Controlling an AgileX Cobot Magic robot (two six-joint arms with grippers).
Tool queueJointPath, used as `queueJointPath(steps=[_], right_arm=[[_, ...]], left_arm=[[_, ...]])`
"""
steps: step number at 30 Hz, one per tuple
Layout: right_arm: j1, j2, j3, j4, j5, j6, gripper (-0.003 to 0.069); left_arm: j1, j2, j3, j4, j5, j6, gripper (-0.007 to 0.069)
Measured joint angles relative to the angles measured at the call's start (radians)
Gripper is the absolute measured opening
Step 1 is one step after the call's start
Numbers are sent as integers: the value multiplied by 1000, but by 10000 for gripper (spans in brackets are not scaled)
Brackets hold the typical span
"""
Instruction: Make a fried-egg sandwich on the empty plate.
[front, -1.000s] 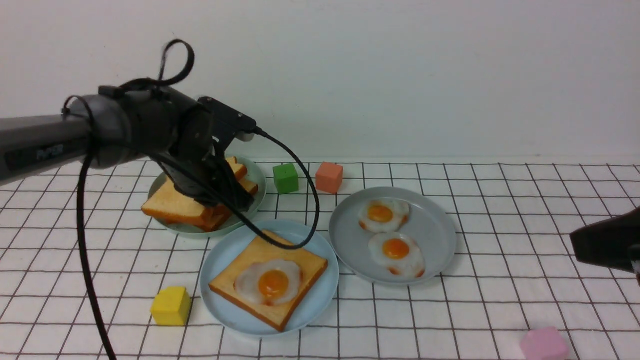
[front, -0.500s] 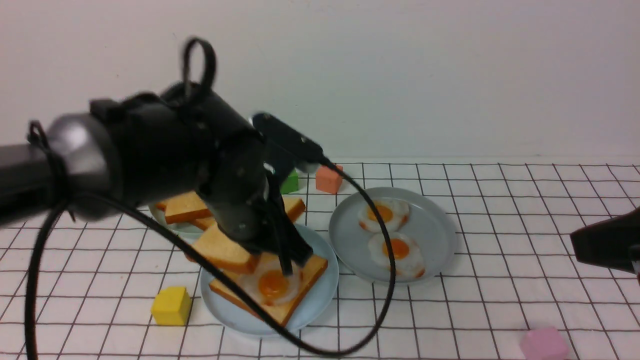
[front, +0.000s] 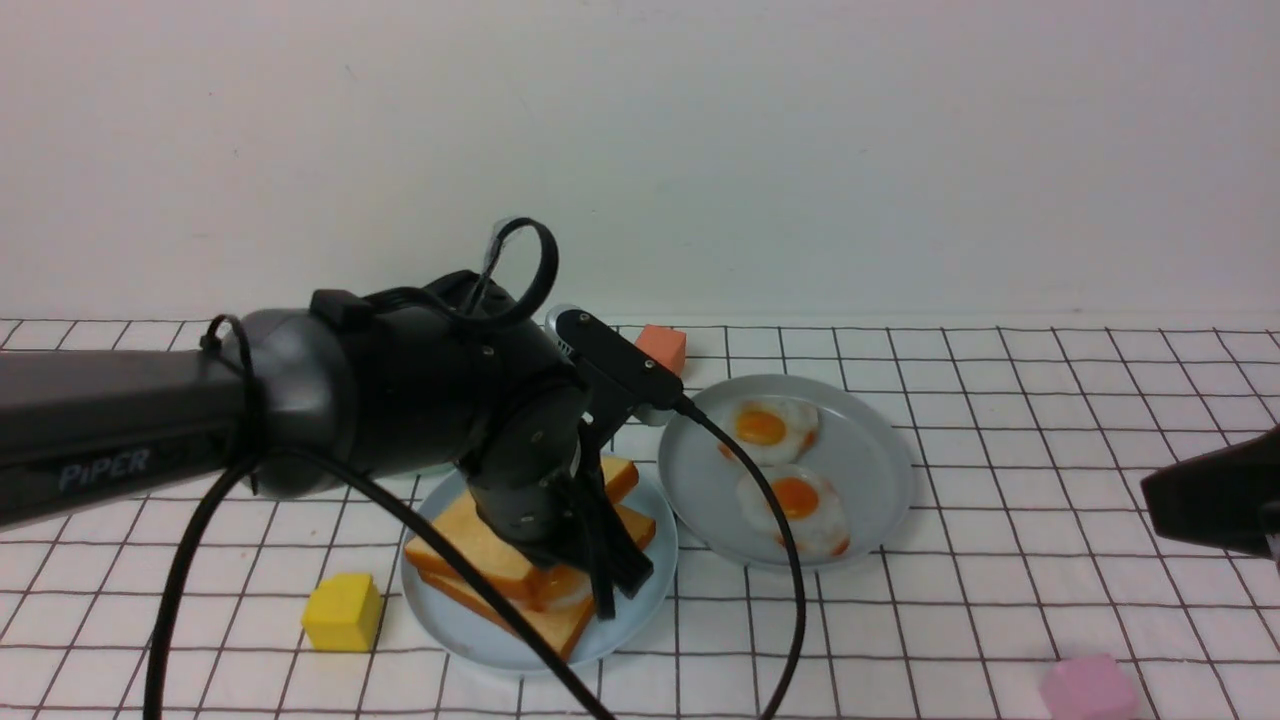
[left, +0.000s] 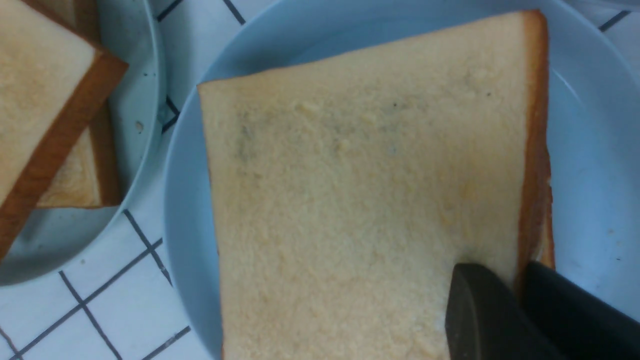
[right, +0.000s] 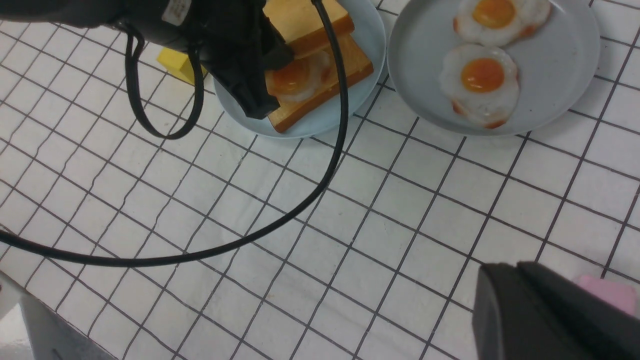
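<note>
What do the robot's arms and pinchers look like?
They are dark grey and black. The left arm is a thick rounded tube with pale letters PiPER on its side and a long black cable looping off it. The left gripper and right gripper each have two flat black fingers.

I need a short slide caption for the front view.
Left gripper holds top toast over the egg on the blue plate.
</note>
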Motion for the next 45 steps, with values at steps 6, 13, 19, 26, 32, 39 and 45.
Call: queueJointPath(steps=[6, 13, 19, 26, 32, 39, 45], right_arm=[[0, 0, 0, 0, 0, 0, 59], [0, 0, 0, 0, -6, -1, 64], [0, 0, 0, 0, -12, -1, 70], [0, 0, 0, 0, -12, -1, 76], [0, -6, -1, 0, 0, -1, 80], [0, -83, -41, -45, 49, 27, 82], [0, -234, -28, -149, 150, 168, 82]], left_arm=[[0, 0, 0, -6, -5, 0, 60], [0, 0, 0, -19, -11, 0, 171], [0, 0, 0, -46, -20, 0, 325], [0, 0, 0, -99, -19, 0, 354], [0, -125, -13, -146, 50, -1, 302], [0, -543, 40, -210, 10, -4, 29], [0, -995, 366, -288, -162, -4, -13]])
